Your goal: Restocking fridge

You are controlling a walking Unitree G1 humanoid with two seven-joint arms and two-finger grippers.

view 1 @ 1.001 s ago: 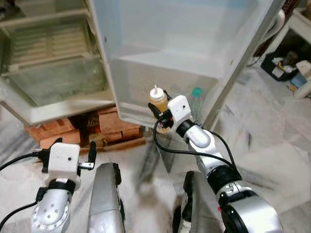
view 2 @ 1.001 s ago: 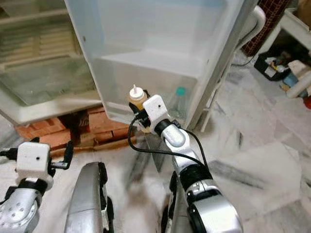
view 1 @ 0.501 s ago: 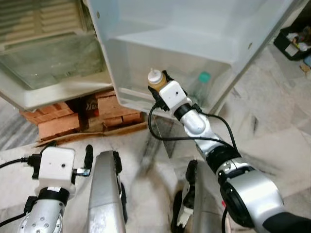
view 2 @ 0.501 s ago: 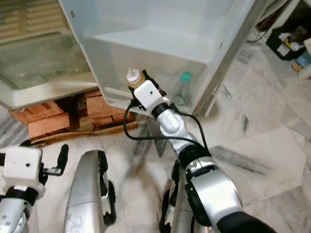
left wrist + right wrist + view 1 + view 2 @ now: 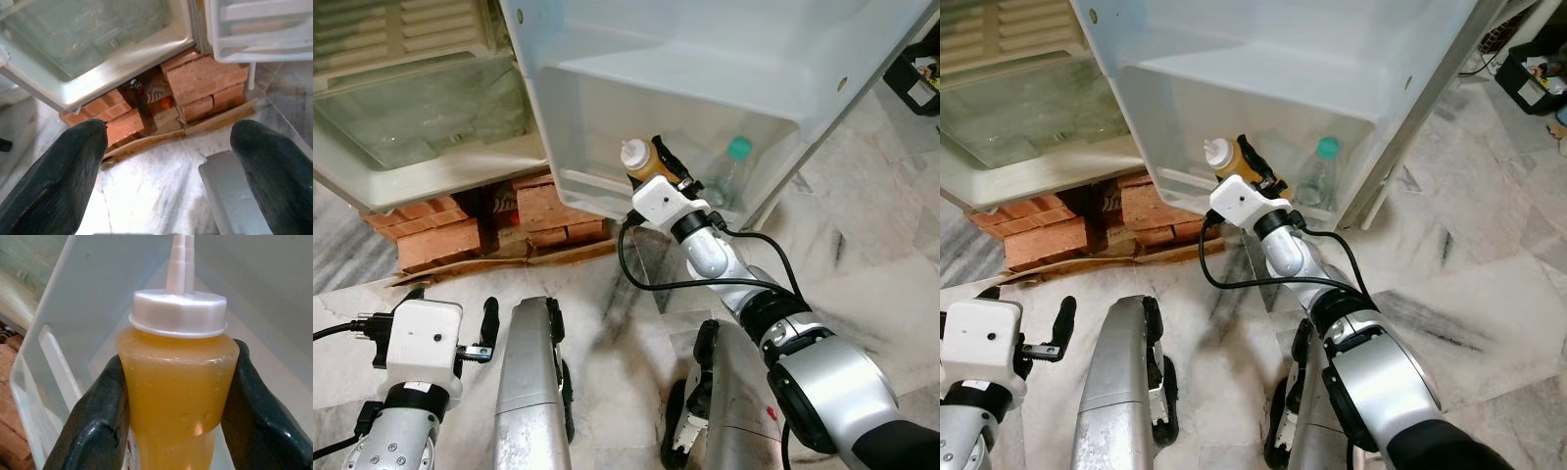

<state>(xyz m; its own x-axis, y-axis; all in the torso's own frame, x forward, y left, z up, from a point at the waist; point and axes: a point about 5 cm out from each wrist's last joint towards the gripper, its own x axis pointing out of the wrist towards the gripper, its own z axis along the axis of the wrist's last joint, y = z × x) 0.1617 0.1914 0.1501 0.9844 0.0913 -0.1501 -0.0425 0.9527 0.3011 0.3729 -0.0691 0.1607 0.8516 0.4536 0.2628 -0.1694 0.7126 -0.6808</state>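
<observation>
We've got the squeeze bottle (image 5: pixel 642 162) pinched in the right gripper (image 5: pixel 658 176), center frame at the door shelf (image 5: pixel 597 186). Keep it upright, clear the green-capped bottle (image 5: pixel 728 168). Left gripper (image 5: pixel 166 161) is spread, idle.

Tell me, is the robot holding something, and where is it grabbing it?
The right hand holds a squeeze bottle of yellow-orange sauce, pinched by its body just below the white cap. The left hand is open and holds nothing.
</observation>
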